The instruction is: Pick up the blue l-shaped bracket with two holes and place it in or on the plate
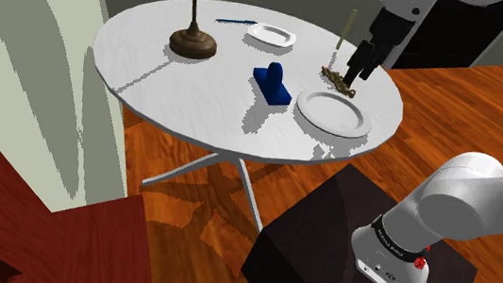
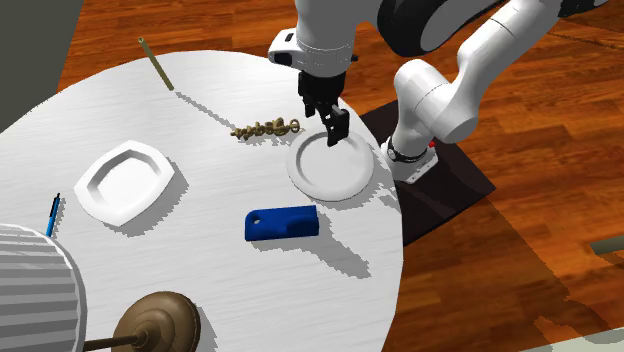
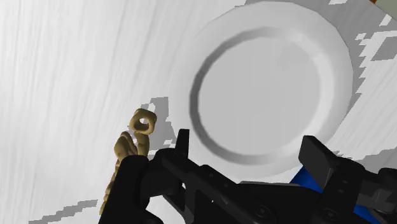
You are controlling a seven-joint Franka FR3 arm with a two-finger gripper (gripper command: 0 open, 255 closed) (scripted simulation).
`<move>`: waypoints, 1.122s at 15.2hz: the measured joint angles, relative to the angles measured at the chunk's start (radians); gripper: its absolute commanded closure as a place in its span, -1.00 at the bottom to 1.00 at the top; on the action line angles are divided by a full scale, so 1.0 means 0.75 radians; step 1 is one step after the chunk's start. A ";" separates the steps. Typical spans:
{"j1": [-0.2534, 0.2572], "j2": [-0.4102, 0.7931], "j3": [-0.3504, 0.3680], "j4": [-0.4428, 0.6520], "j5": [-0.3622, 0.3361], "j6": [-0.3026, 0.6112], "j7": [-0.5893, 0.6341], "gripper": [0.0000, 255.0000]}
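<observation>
Near round plate (image 2: 338,180), blue L-bracket (image 2: 283,222) sits, one leg upright.

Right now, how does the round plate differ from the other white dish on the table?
Shape: the round plate is circular with a ringed well; the other dish is angular with cut corners. Position: the round plate lies close to the open gripper and the blue bracket; the other dish sits by the blue pen. Both are white and lie flat.
</observation>
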 measured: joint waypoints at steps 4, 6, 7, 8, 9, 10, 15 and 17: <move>-0.009 0.072 0.077 0.037 0.037 0.032 0.146 -1.00; -0.017 0.157 0.151 0.077 0.069 0.075 0.288 -1.00; -0.026 0.204 0.180 0.111 0.077 0.086 0.354 -1.00; -0.033 0.240 0.212 0.136 0.086 0.095 0.425 -1.00; -0.039 0.277 0.246 0.154 0.095 0.112 0.498 -1.00; -0.047 0.329 0.279 0.199 0.100 0.118 0.573 -1.00; -0.090 0.595 0.418 0.415 0.083 0.151 0.941 -1.00; -0.103 0.694 0.456 0.492 0.062 0.161 1.071 -1.00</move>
